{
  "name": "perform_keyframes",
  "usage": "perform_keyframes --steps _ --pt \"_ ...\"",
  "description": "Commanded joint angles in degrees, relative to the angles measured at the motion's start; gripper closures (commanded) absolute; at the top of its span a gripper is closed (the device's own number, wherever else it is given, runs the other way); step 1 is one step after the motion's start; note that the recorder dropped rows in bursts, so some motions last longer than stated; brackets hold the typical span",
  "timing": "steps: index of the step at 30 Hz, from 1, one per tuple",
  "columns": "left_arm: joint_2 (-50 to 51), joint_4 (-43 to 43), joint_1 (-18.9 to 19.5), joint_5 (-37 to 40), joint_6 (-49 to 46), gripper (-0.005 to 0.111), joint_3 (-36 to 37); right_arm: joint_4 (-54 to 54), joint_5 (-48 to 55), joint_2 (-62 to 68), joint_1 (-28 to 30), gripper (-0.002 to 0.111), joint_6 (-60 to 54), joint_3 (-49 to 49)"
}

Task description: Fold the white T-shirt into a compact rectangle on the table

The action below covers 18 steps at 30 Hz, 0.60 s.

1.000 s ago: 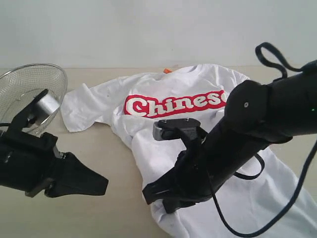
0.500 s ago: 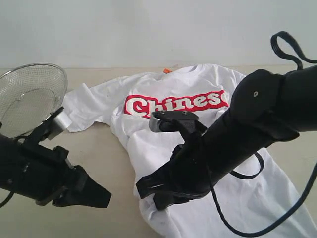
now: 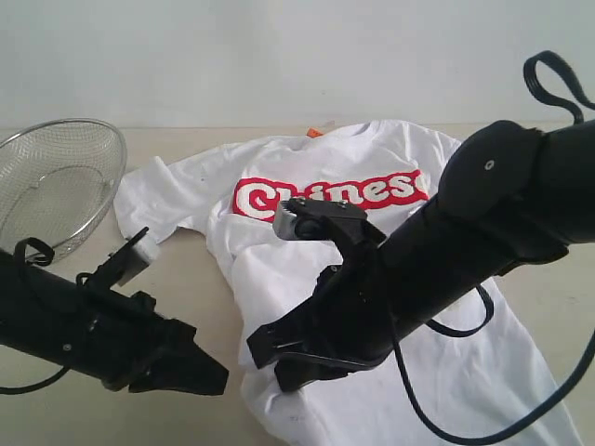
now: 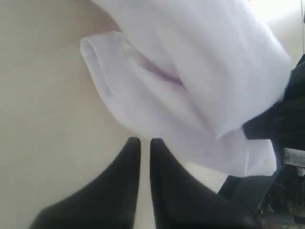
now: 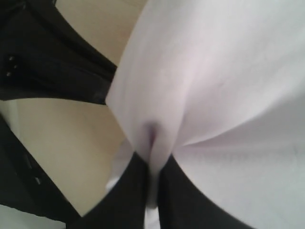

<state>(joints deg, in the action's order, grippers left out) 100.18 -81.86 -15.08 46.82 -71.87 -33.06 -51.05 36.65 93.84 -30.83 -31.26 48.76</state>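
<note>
The white T-shirt lies spread on the table, its red lettered band facing up and an orange neck tag at the far edge. My right gripper is shut on a pinched fold of the shirt's near left side, and the cloth bunches between its fingers. My left gripper sits low over the bare table just left of that bunched edge. Its fingers are only a narrow slit apart with nothing between them, and the folded hem lies just beyond its tips.
A wire mesh bowl stands at the far left of the table. The right arm's black cable loops above the shirt's right side. The shirt's left sleeve lies flat beside the bowl.
The right gripper has moved its pinched fold a little leftward and up. The left arm has dropped and slid right toward the shirt's edge, and its fingers have parted slightly.
</note>
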Motion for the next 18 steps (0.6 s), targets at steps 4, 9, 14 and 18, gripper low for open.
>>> perform_keyframes --steps 4,9,14,18 --pt "1.20 -3.87 -0.31 -1.40 -6.78 0.047 -1.43 -2.42 1.00 -0.73 -0.03 0.108 -2.81 -0.10" --pt "1.46 1.77 -0.31 0.04 4.30 0.047 -2.30 -3.11 0.58 -0.73 -0.03 0.108 -3.61 -0.10" --pt "5.26 3.54 -0.31 2.79 7.42 0.047 -2.78 -3.33 -0.04 -0.73 -0.03 0.108 -3.85 -0.10" --pt "8.33 1.87 -0.31 6.10 7.83 0.047 -4.53 -3.42 -0.21 -0.73 -0.03 0.108 -3.85 -0.10"
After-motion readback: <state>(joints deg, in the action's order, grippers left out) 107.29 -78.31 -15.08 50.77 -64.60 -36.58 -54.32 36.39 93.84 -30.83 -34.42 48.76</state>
